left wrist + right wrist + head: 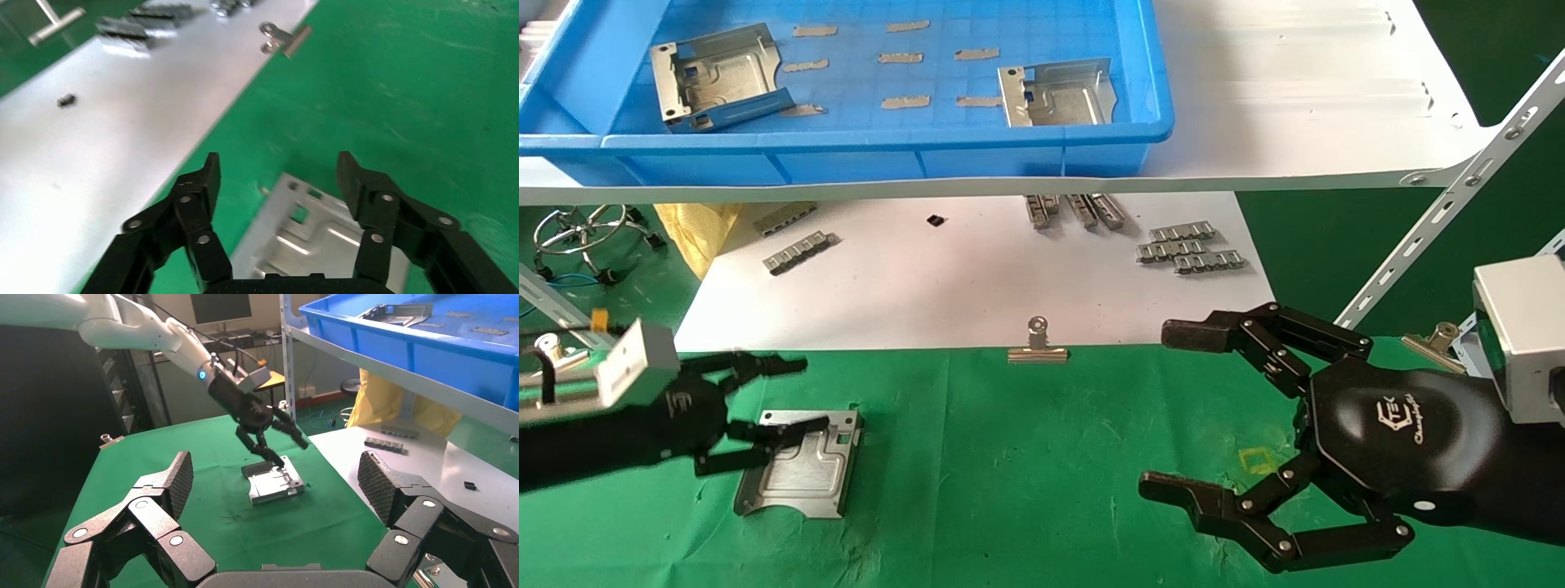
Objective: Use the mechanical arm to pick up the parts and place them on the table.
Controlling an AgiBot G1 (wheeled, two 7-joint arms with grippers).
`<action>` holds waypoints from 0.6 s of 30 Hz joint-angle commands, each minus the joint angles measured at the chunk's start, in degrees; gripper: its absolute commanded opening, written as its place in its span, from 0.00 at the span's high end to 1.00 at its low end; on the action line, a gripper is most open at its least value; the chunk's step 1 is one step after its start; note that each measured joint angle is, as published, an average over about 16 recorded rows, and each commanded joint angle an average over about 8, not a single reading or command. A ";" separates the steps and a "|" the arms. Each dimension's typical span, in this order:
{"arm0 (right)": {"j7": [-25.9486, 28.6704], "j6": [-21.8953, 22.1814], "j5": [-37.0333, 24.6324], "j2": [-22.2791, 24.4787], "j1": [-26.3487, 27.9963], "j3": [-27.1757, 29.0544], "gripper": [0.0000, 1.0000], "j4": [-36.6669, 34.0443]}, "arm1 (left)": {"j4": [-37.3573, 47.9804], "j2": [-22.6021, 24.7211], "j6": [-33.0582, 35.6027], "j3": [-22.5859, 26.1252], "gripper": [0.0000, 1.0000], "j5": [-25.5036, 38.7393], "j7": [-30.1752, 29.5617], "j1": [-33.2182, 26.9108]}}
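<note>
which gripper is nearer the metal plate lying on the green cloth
Left. The left gripper hangs open right over the metal plate on the green cloth, fingers at its far edge. The right gripper is open, far across the cloth.

part [318,239] near edge cut off by frame | left gripper [764,404] blurred

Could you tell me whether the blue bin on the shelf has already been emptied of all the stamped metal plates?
No, two plates still lie in the blue bin, while one plate rests on the green table.
</note>
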 commanded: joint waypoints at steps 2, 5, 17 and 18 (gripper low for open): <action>0.00 0.00 0.00 0.00 0.00 0.00 0.00 0.00 | 0.53 -0.03 -0.01 -0.59 0.00 -1.00 -1.06 1.04; 0.00 0.00 0.00 0.00 0.00 0.00 0.00 0.00 | 0.07 -0.07 -0.06 -0.50 0.00 -0.75 -0.75 0.75; 0.00 0.00 0.01 0.00 0.00 0.00 0.00 0.00 | -9.99 -1.74 -0.83 -4.12 0.00 -2.50 -6.45 4.39; 0.00 0.00 0.01 0.00 0.00 0.00 0.00 0.00 | -11.22 -1.95 -0.93 -4.58 0.00 -2.75 -7.19 4.87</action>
